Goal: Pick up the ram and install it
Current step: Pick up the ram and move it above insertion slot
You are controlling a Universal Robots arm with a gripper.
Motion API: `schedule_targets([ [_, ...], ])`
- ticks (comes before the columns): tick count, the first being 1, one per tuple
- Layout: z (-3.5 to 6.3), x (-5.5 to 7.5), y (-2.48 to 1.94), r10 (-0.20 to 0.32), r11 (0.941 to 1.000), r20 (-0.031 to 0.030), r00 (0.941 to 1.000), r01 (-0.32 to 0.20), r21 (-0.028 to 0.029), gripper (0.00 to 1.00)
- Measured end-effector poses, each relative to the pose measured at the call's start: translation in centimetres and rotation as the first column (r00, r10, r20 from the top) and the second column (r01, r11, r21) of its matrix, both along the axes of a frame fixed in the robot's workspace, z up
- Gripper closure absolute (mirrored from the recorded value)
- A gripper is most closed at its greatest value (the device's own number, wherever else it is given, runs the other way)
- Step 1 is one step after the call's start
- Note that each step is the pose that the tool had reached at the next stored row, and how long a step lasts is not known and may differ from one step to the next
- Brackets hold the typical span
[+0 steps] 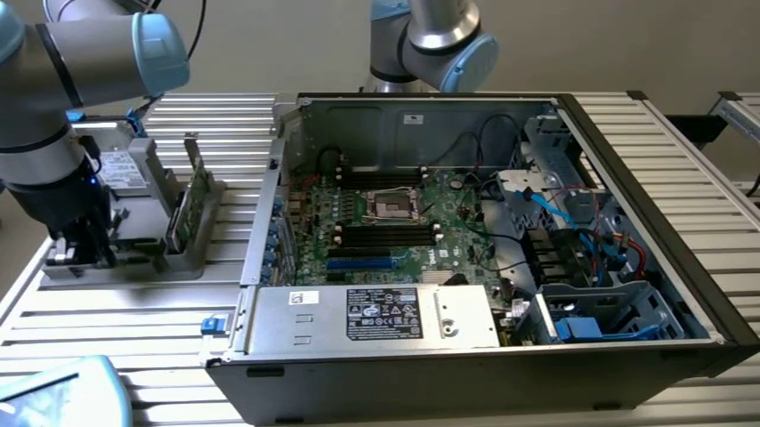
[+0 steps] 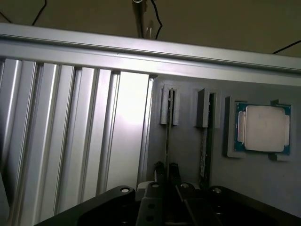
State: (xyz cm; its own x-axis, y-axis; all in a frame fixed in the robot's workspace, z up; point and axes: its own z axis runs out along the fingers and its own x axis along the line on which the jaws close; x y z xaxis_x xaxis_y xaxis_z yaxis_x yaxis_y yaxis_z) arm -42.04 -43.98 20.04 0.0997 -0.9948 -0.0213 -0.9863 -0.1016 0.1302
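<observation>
Ram is seen standing on its long edge in a slot of the grey holder, its far end seated between two small grey brackets. The gripper is clamped on the ram at its near end, one finger pressed on each side of the thin board. A second green stick is held upright in the neighbouring slot, just beside the first and not touched. A square silvery processor chip is laid flat in its own recess further along the holder. The holder is set on the ribbed aluminium bench. In the exterior view the gripper is observed low over the holder at the exterior view's left, with the arm above it. The open computer case is placed just beside the holder, at the exterior view's right; its motherboard and long black slots are exposed.
</observation>
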Motion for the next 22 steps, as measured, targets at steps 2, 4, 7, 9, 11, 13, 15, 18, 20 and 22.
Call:
schedule_targets([
  [2,0.17,0.0,0.00,0.000,1.0000,-0.0008,1.0000,0.000,0.0000,0.86],
  [4,0.33,0.1,0.00,0.000,1.0000,-0.0014,1.0000,0.000,0.0000,0.86],
  [7,0.57,0.1,0.00,0.000,1.0000,-0.0018,1.0000,0.000,0.0000,0.86],
  [9,0.74,0.1,0.00,0.000,1.0000,-0.0021,1.0000,0.000,0.0000,0.86],
  [11,0.91,0.2,0.00,0.000,1.0000,-0.0026,1.0000,0.000,0.0000,0.86],
  [13,1.06,0.2,0.00,0.000,1.0000,-0.0031,1.0000,0.000,0.0000,0.86],
  [15,1.21,0.2,0.00,0.000,1.0000,-0.0039,1.0000,0.000,0.0000,0.86],
  [18,1.69,0.3,0.00,0.000,1.0000,-0.0053,1.0000,0.000,0.0000,0.86],
  [20,2.09,0.3,0.00,0.000,1.0000,-0.0061,1.0000,0.000,0.0000,0.86],
  [22,2.57,0.3,0.00,0.000,1.0000,-0.0066,1.0000,0.000,0.0000,0.86],
])
